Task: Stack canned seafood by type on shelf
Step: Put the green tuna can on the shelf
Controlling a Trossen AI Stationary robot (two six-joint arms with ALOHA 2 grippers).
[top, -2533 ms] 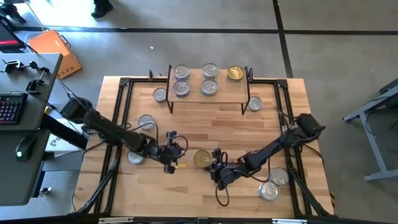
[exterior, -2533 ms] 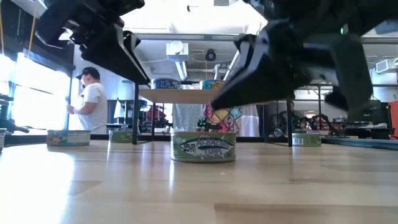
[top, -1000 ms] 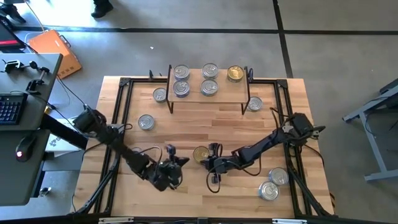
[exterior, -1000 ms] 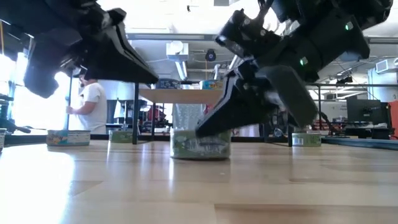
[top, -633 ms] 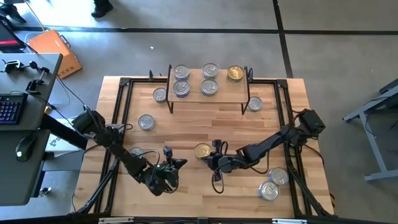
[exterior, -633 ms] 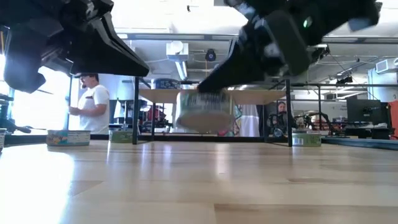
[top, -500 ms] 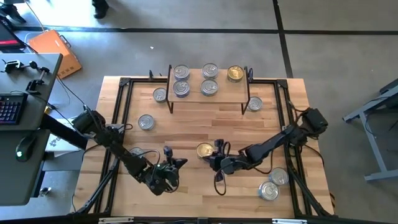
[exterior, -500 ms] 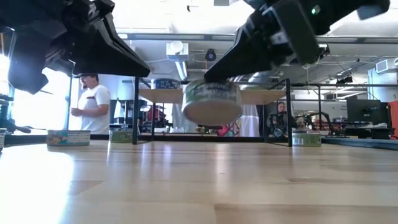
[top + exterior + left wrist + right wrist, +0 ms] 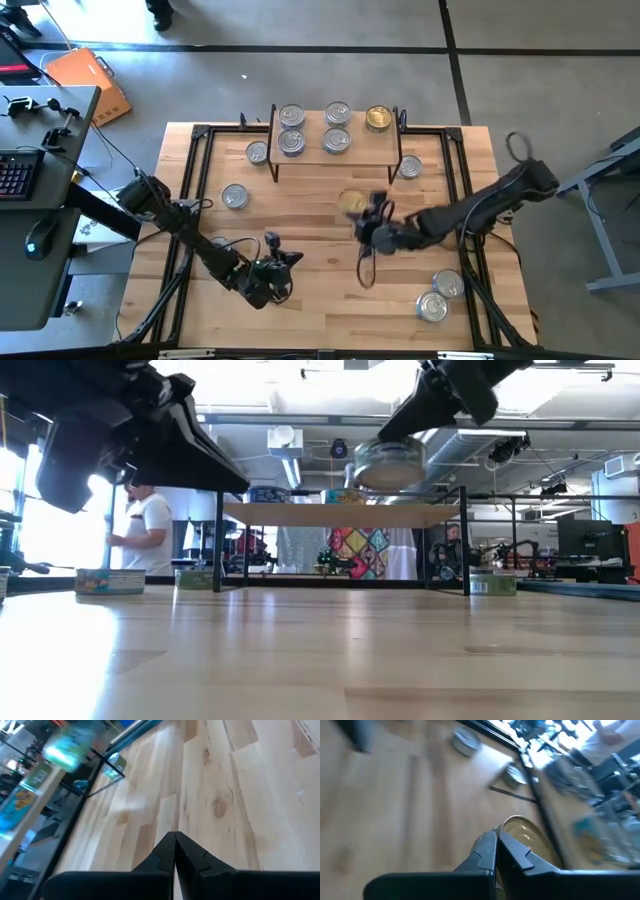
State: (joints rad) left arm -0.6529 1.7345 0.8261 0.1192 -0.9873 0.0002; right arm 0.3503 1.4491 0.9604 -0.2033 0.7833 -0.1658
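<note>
Holding a gold-lidded tin [image 9: 351, 203], the right pincer [image 9: 362, 215] hangs clamped above the wooden tabletop [image 9: 300, 205].

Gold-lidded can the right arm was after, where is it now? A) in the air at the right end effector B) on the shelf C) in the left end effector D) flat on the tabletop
A: in the low view the gold-lidded can hangs clear of the tabletop at the right end effector, short of the shelf.

Tabletop [image 9: 300, 215] pale wood, smooth satin sheen; tins [image 9: 291, 117] shiny metal; shelf [image 9: 356, 150] light wood.
</note>
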